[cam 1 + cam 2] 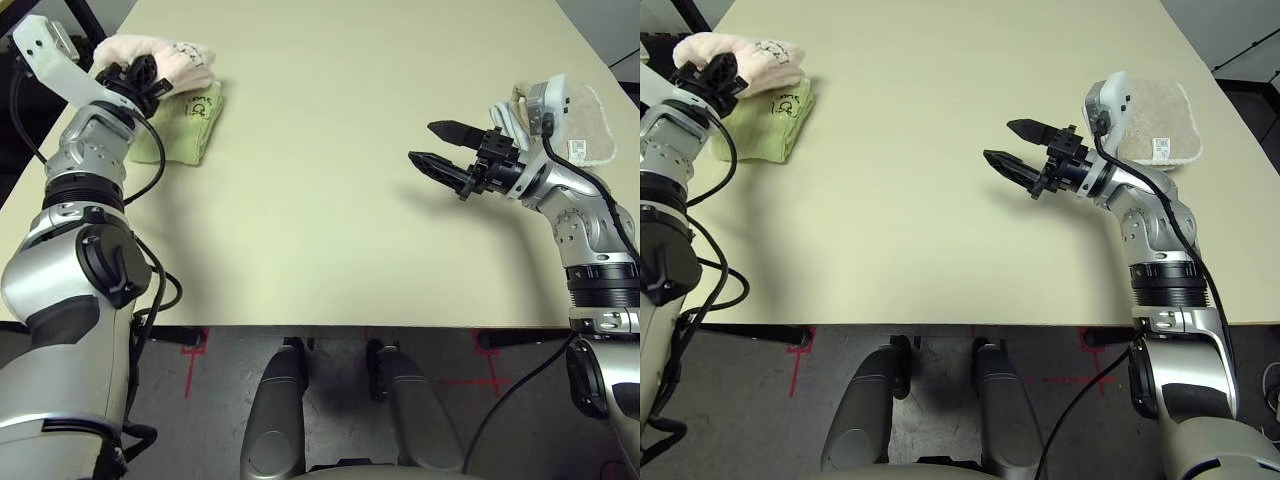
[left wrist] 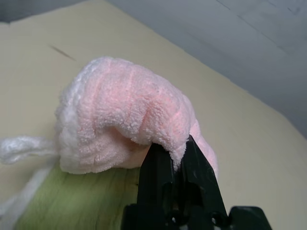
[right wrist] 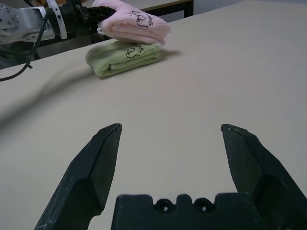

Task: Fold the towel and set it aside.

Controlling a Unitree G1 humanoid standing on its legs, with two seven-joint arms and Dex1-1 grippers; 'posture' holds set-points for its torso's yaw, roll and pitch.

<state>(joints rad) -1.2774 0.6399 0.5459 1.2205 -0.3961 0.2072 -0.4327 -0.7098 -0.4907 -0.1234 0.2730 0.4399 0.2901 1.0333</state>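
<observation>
Left arm raised to far left, left gripper [image 2: 175,155] with fingers pinched together. Right arm bent inward, right gripper [image 1: 440,146] held above surface, fingers spread wide.

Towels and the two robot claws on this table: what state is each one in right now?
Pink towel: folded, lying on the green towel, pinched at one edge by the left gripper.
Green towel: folded, flat on the table beneath the pink one.
Beige towel: flat on the table, behind the right arm.
Left gripper: jaws shut on the pink towel.
Right gripper: jaws wide open, holding nothing.
</observation>
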